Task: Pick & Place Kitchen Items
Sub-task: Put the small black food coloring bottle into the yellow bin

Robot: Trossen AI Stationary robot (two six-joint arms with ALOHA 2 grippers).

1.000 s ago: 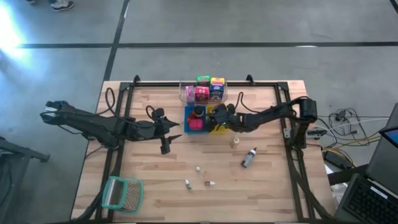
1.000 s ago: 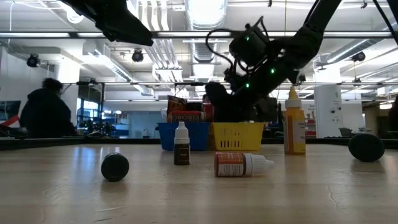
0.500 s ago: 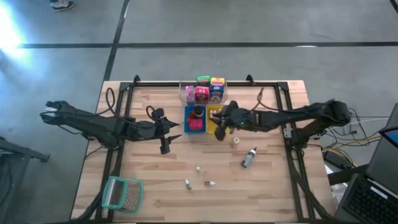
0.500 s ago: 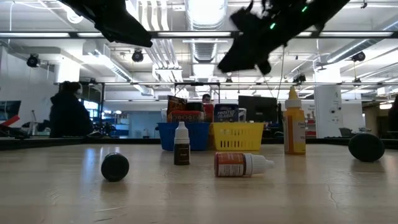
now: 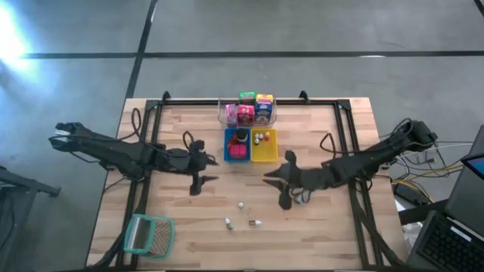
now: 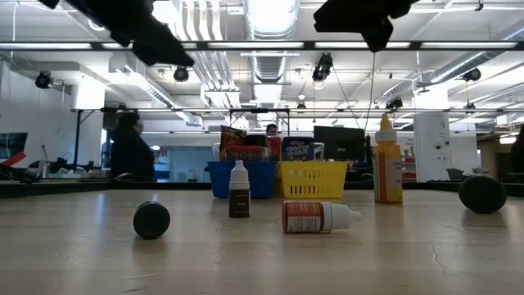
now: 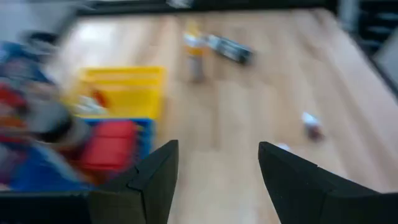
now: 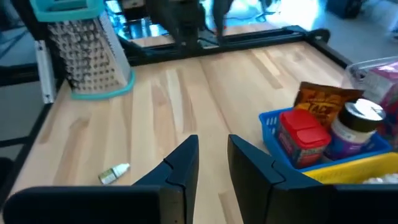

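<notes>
The right gripper (image 5: 285,198), fingers nearly closed and empty, is hovering over the grey bottle (image 5: 301,196), below the yellow tray (image 5: 264,157). The left gripper (image 5: 195,186) is waiting open. The bottle is probably light, rigid and apt to roll, best pinched across its body.

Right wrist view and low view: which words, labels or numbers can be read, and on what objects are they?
No text can be read with certainty.
Brown packet in the blue tray: large letters, too blurred to read.
Lying white bottle: orange label, print too small.
Boxes in the clear tub: printing too small.
</notes>
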